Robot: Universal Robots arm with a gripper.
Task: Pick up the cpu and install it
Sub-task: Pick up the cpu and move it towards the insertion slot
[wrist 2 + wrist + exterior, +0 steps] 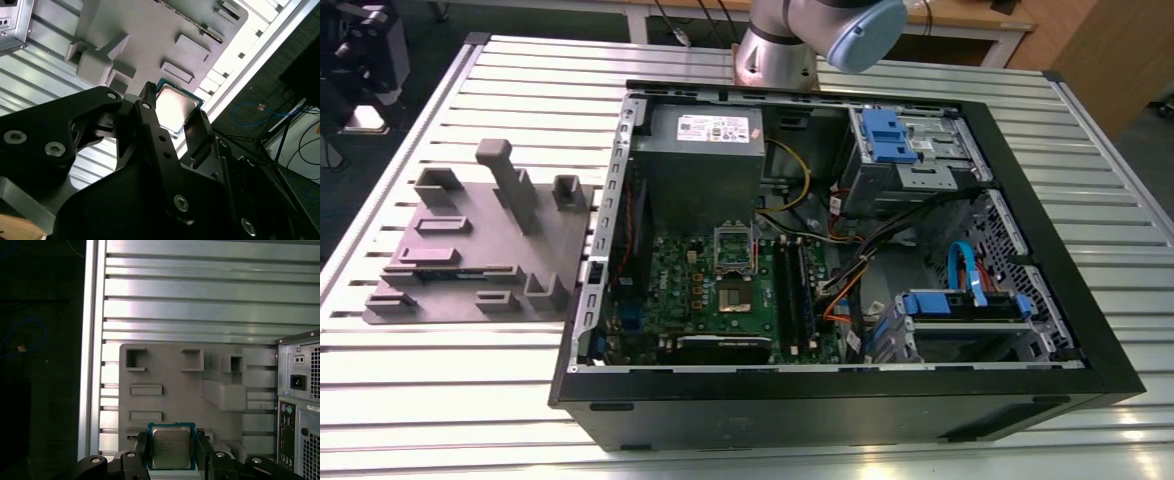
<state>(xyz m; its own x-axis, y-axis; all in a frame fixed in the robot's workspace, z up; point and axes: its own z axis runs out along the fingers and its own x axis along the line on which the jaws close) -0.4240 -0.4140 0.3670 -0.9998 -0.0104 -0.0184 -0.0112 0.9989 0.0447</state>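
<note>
I have the cpu [171, 446] clamped in the gripper [172, 456]; in the first wrist view one of the black fingers [142, 448] presses against each of two opposite edges of the chip, with its silver top facing the camera and a thin darker rim around it. In the second wrist view the cpu [175, 106] sits between the same fingers [199, 134], and the gripper [173, 125] is narrowed down to the chip's width.

The grey fixture [200, 371] lies behind the held chip in both wrist views; the cpu looks lifted clear of the fixture [140, 30] rather than resting in one of its pockets, though I cannot tell how far off it is. The fixture sits flat on the slatted table [200, 295]; the computer case [300, 405] stands just beside the fixture.

In the exterior view the grey fixture [480, 250] is on the slatted table [454, 390], and the open computer case [854, 400] lies to the exterior view's right of it; the green motherboard [720, 290] is in the part of the case nearest the fixture; the arm [827, 40] rises beyond the case's far side.
</note>
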